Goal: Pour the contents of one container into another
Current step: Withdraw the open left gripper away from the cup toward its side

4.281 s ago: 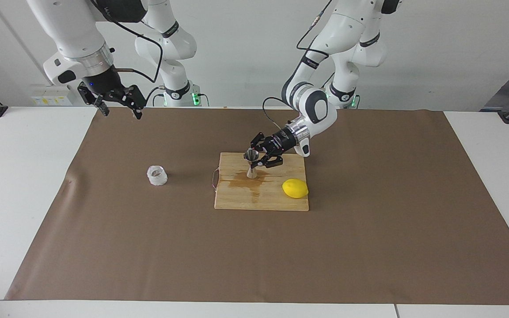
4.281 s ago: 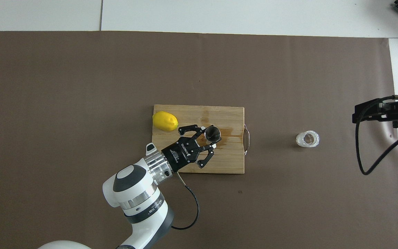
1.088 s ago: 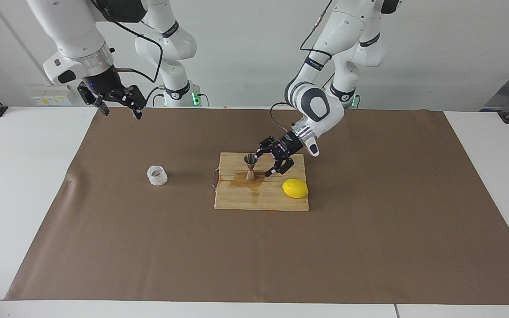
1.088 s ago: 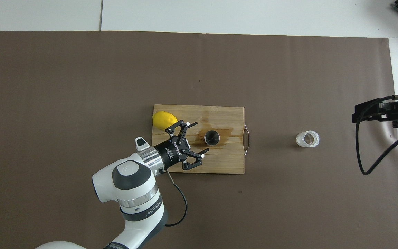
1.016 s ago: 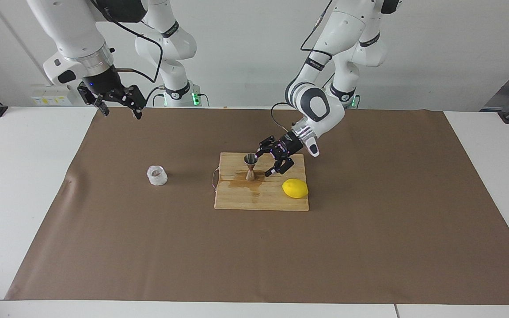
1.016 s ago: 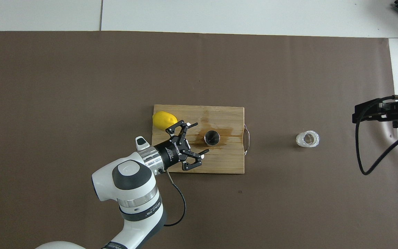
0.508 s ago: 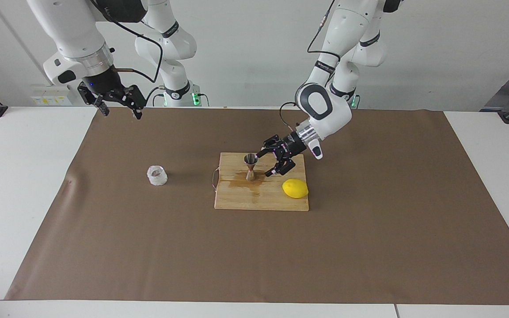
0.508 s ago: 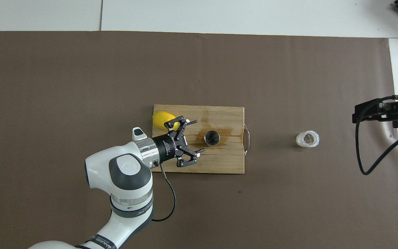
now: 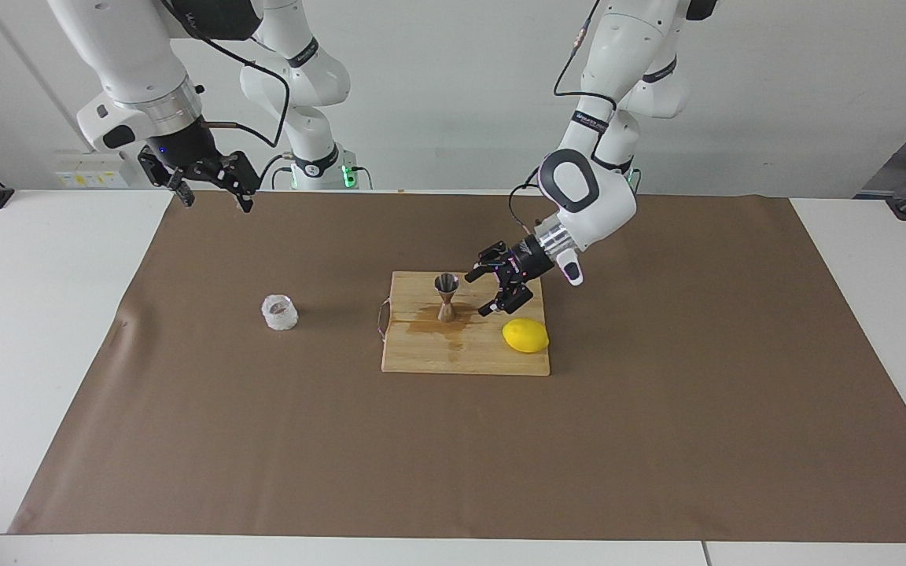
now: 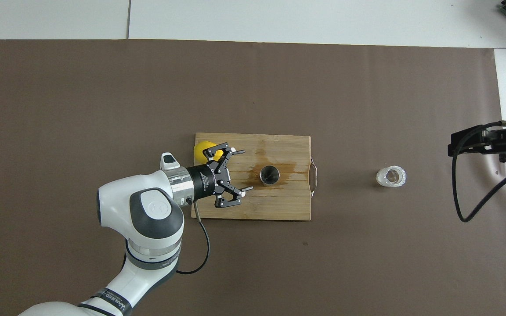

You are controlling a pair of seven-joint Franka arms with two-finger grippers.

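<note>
On the cutting board (image 9: 421, 358), the steel jigger (image 9: 446, 296) stands upright at 3 o'clock of the left tool (image 9: 483, 293), whose fingers are spread wide and empty. The textured cup (image 9: 279, 312) sits on the table toward the right arm's end; the right tool (image 9: 214, 201) waits, spread.

One jigger (image 9: 446, 295), one textured cup (image 9: 279, 312), one lemon (image 9: 525, 336), one cutting board (image 9: 421, 354), two arms

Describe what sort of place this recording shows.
Probably a robotics lab bench staged as a bar or kitchen counter: brown paper sheet over a white table, rectangular wooden cutting board with yellow lemon and shiny steel hourglass jigger.
</note>
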